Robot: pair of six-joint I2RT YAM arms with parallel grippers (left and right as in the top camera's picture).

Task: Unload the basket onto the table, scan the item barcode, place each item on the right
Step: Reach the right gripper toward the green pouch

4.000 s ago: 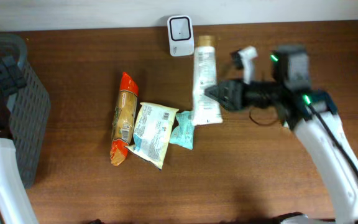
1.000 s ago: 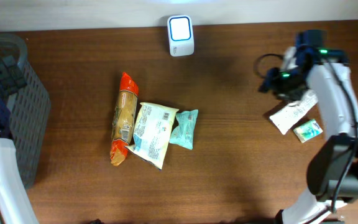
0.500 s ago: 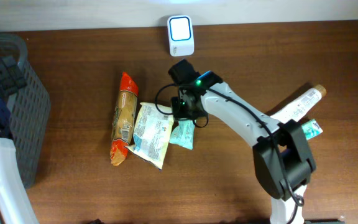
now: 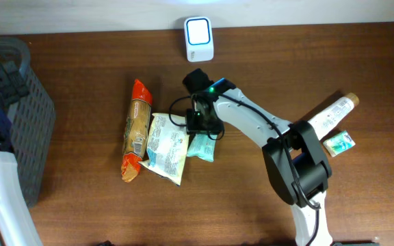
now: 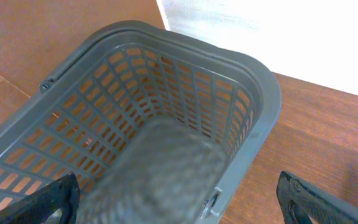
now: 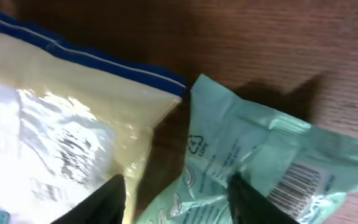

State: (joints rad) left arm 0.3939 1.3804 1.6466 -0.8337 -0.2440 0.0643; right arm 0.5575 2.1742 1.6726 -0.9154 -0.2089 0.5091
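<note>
- Right gripper (image 6: pixel 178 199) half-open, straddling small teal foil packet (image 6: pixel 253 162) at table centre, 6 o'clock of white scanner (image 4: pixel 198 39); barcode (image 6: pixel 298 190) faces up, likely next pick.
- Left gripper (image 5: pixel 188 208) wide, empty, clear of the work over grey plastic basket (image 5: pixel 260 93).

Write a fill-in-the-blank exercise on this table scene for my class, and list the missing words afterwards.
1. In the right wrist view, the teal packet shows a printed ___.
2. The left wrist camera looks down into a grey plastic ___.
3. The fingers straddling the teal packet's corner belong to the ___ arm.

Missing words: barcode; basket; right.
</note>
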